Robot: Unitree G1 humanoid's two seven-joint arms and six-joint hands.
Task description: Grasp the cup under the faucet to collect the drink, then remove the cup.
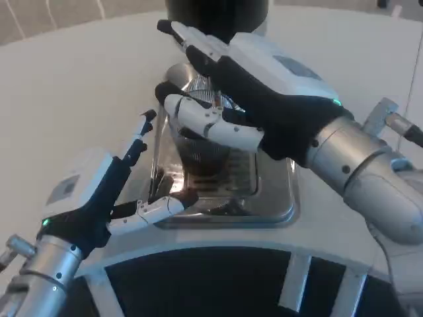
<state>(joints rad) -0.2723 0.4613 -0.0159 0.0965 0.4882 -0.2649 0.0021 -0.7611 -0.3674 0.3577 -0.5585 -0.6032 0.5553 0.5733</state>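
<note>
A clear cup [201, 155] stands on the steel drip tray [274, 198] under the black dispenser [218, 13], with the silvery faucet [201, 86] just above its mouth. Dark liquid seems to show in its lower part. My right hand [264, 86] reaches in from the right and is open high above the cup, not holding it. Its thumb [211, 125] lies across my view of the cup and its fingers [192, 43] stretch out straight toward the dispenser, hiding much of the rim. My left hand [99, 191] is open beside the tray's left edge, holding nothing, with its thumb [155, 208] at the tray's near-left corner.
The white table [73, 86] spreads to the left and behind. The dispenser body rises close behind the cup. A dark panel with white bars [218, 284] runs along the near edge below the tray.
</note>
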